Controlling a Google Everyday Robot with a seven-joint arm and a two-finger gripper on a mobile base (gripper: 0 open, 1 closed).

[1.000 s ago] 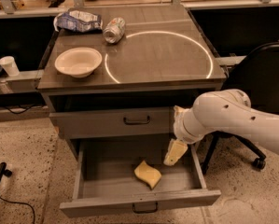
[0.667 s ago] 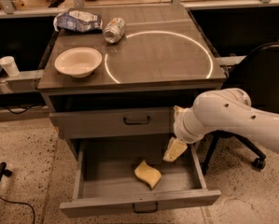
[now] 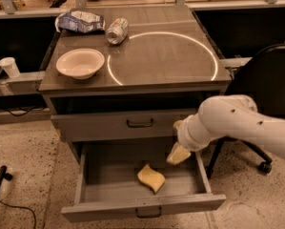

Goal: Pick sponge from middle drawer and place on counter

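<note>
Sponge (image 3: 151,178): one, in open drawer (image 3: 142,207)
Gripper (image 3: 178,154): one, above drawer's right, grip unclear
Counter (image 3: 166,56): one bowl (image 3: 80,63), one can (image 3: 117,30)

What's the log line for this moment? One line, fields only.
gripper: over open drawer, right side, apart from sponge | sponge: on drawer floor, not picked | counter: bowl, can, bag

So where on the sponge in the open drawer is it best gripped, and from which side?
From above, probably: the sponge lies flat on the floor of the middle drawer, apart from its walls, so grip across its narrower width at the wavy middle. The gripper hangs beside it, near the drawer's right-hand wall.
</note>
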